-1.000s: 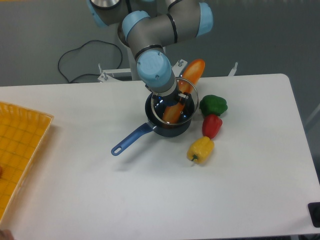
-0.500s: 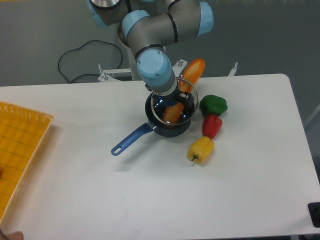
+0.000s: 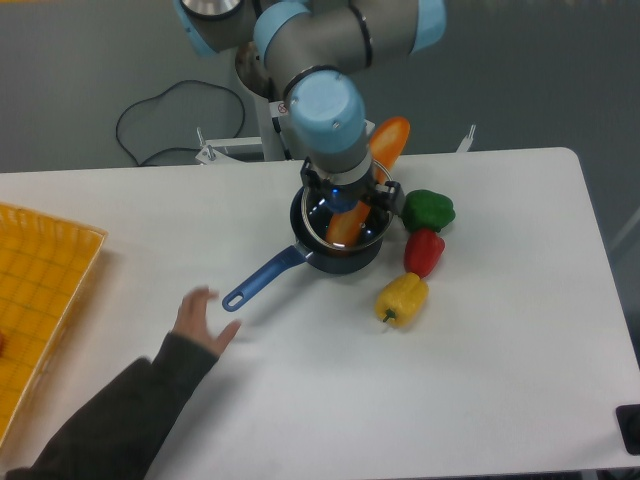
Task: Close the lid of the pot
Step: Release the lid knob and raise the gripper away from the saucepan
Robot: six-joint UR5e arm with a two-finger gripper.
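Hand (image 3: 347, 200) hovers over pot (image 3: 336, 250) containing an orange bread loaf.

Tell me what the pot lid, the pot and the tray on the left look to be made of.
The pot lid: clear glass by the look, since the orange bread loaf shows through it, ringed by a thin shiny rim, probably metal. The pot: dark blue with a lighter blue handle, smooth coated finish; metal or plastic, I cannot tell which. The tray: translucent yellow with a grid pattern, likely plastic.

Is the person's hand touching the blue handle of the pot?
Apart. The camera view shows white table between the fingertips of the hand and the end of the pot handle.
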